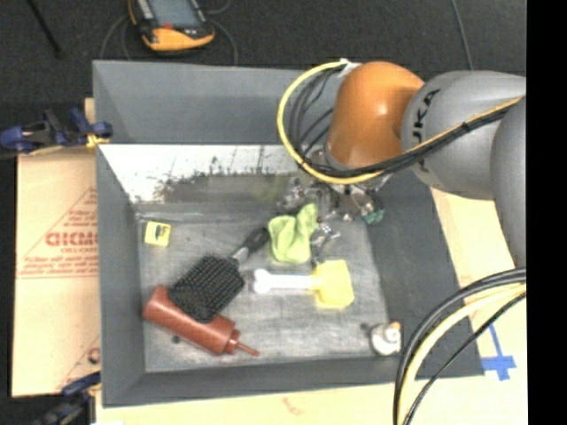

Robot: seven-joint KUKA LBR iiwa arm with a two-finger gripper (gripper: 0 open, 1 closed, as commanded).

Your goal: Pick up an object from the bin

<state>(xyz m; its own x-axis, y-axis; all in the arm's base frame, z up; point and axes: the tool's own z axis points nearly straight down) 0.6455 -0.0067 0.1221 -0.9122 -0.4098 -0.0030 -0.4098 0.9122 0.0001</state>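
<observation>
Gripper (pixel 324 220) low at crumpled lime-green soft cloth (pixel 288 235); open or closed: cannot tell. Likely grasp step; next needs firm pinch, straight lift.

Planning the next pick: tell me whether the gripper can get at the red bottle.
Probably yes, from above: the red bottle has its nozzle end bare, though the black hairbrush lies against its body. The gripper is at the green cloth.

Six loose things in the bin (pixel 113 264), one of each kind: one black hairbrush (pixel 208 286), one red-brown squeeze bottle (pixel 188 320), one crumpled green cloth (pixel 291 235), one yellow scraper with white handle (pixel 326 285), one small yellow block (pixel 156 233), one small round whitish thing (pixel 385 337), kind unclear.
</observation>
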